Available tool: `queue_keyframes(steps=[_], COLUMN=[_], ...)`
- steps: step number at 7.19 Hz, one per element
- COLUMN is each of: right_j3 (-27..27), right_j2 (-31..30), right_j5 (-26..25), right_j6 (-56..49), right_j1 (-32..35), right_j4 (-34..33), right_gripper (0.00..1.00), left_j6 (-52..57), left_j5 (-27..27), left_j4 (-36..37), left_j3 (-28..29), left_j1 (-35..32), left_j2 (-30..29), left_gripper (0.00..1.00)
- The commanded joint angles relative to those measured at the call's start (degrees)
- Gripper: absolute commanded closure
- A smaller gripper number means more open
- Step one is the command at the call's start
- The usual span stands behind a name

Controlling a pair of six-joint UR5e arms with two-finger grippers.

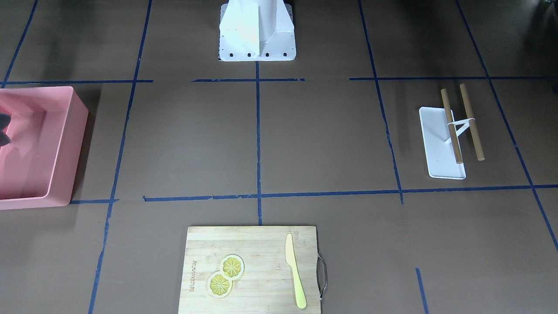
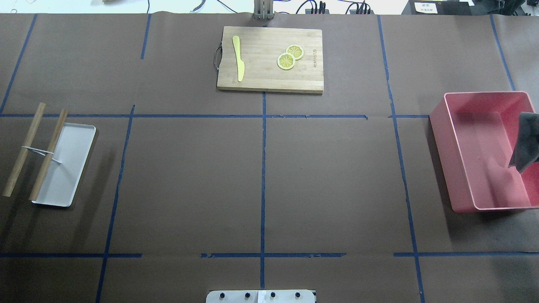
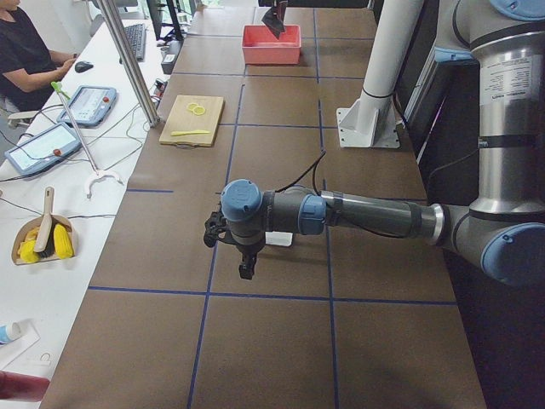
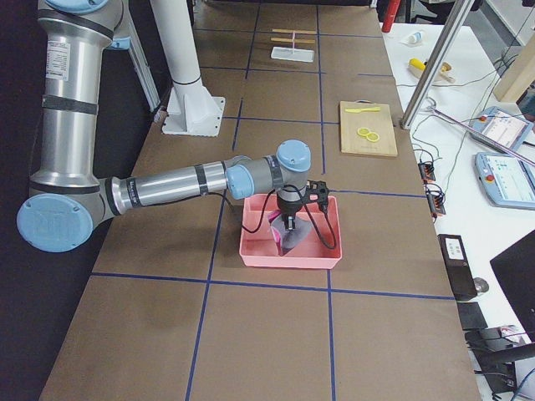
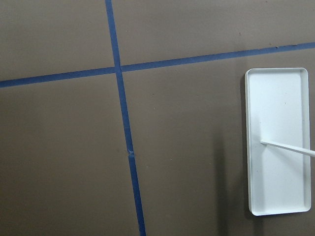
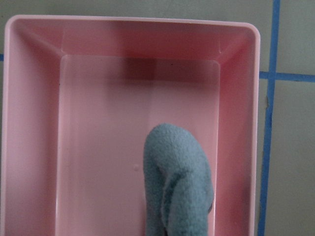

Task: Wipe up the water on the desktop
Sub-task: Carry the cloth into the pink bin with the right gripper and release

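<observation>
The dark-brown surface (image 2: 328, 181), taped into rectangles, lies under everything; no wet patch shows on it. A grey cloth (image 6: 177, 187) dangles over the pink bin (image 2: 454, 168) beneath the right hand (image 4: 288, 224), presumably to be dropped into the bin; whether that hand is clamped on it cannot be told. The left hand (image 3: 247, 271) hovers near the white tray (image 5: 278, 147), empty, whether it is open or closed equally unclear

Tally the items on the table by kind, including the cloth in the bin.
Pink bin: 1
Grey cloth: 1
Cutting board: 1
Yellow knife: 1
Lemon slices: 2
White tray: 1
Wooden rods: 2
Total: 9
</observation>
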Motion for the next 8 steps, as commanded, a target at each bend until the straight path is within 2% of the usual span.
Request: queue_keyframes(steps=[1,2,3,5,7,8], right_j3=[-0.62,-0.79,-0.97,-0.36,-0.70,-0.88], right_j2=[1.74,1.83,1.74,1.92,1.40,1.04], right_j5=[0.12,-0.05,-0.14,0.47,1.26,1.70], right_j6=[1.05,1.05,1.05,0.87,-2.18,-6.64], right_j1=[-2.00,-2.70,-2.70,-2.36,2.36,5.00], right_j4=[-0.02,0.15,0.41,0.42,-0.20,-2.55], right_gripper=[0.72,0.52,0.01,0.00,0.00,0.00], left_j6=[0.08,0.08,0.16,0.25,0.17,0.17], left_j5=[0.04,0.04,0.13,0.04,1.26,2.75], left_j4=[-0.07,-0.07,-0.07,-0.51,-0.51,-0.42], left_j3=[-0.06,-0.06,0.20,1.16,1.70,1.96], left_j1=[0.00,0.00,0.00,0.09,0.09,0.17], left_j2=[0.00,0.00,0.00,0.00,-0.09,-0.17], left_gripper=[0.00,0.00,0.00,0.00,0.00,0.00])
